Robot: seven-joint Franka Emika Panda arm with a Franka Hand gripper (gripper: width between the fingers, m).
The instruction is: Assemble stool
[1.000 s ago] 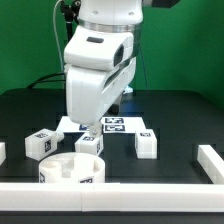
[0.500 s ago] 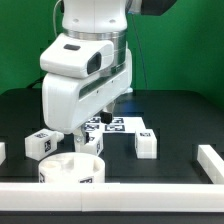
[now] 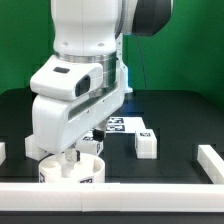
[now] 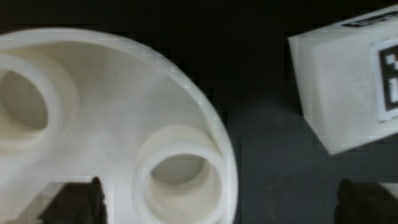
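Note:
The white round seat (image 3: 75, 170) lies at the front on the exterior view's left. In the wrist view the seat (image 4: 107, 70) fills one side, and one socket (image 4: 182, 170) lies between my fingertips. My gripper (image 3: 76, 156) hangs low right over the seat's rim, open and empty (image 4: 222, 203). One dark fingertip (image 4: 75, 200) is over the seat and the other is over the black table. A tagged leg block (image 4: 356, 85) lies just beside the seat. A second leg (image 3: 146, 143) stands further toward the exterior view's right. A third leg (image 3: 92, 145) peeks out behind my gripper.
The marker board (image 3: 120, 125) lies flat behind the legs. A long white rail (image 3: 120, 190) runs along the front edge, with a shorter rail (image 3: 210, 158) on the exterior view's right. My arm's bulk hides the table behind and left of the seat.
The arm has swung toward the exterior view's left and come down, from over the marker board to just above the seat. It now covers the left leg block. No part has moved.

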